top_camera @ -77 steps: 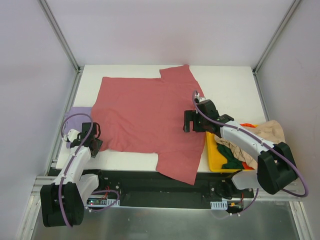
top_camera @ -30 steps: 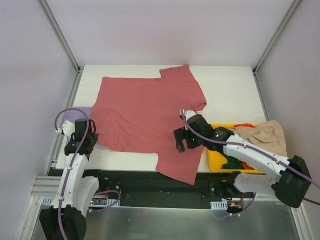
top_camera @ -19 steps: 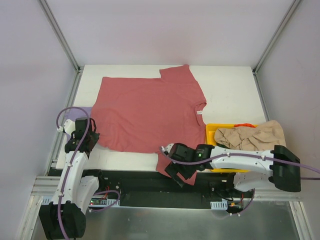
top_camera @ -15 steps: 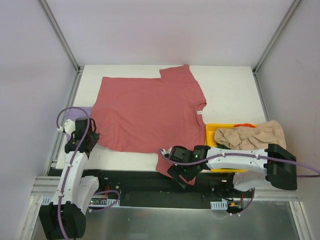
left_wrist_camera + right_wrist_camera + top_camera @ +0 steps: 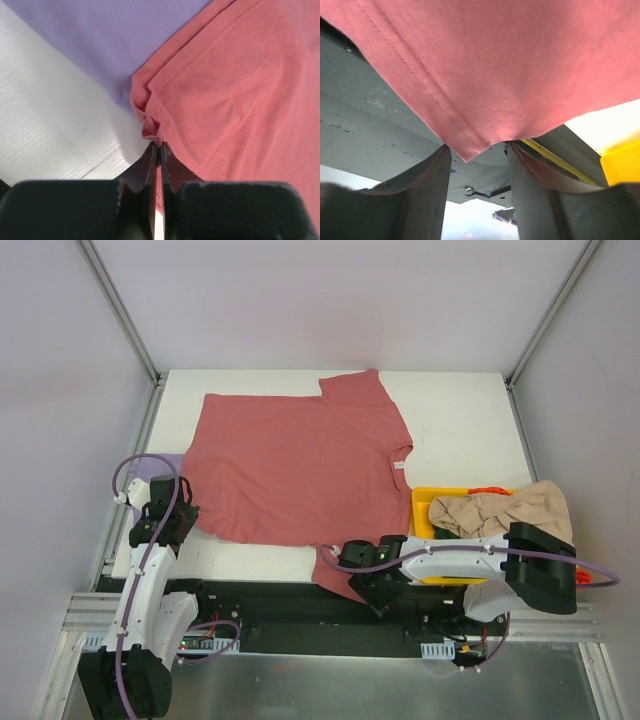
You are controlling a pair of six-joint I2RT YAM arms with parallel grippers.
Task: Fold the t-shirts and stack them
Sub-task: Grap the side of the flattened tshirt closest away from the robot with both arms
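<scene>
Though crumpled, beige t-shirt (image 5: 505, 510) in bin (image 5: 422, 512)

left arm (image 5: 145, 575) reaches up along the left side of the bench (image 5: 460, 410), elbow bent. left gripper (image 5: 159, 146): fingers pressed together, pinching a small fold of the pink-red t-shirt (image 5: 235, 90) hem at the tips. right arm (image 5: 450, 558) lies low, stretched leftward along the near bench edge, wrist dipped below it. right gripper (image 5: 477, 150): fingers apart, shirt corner hanging between them, not clamped.
</scene>
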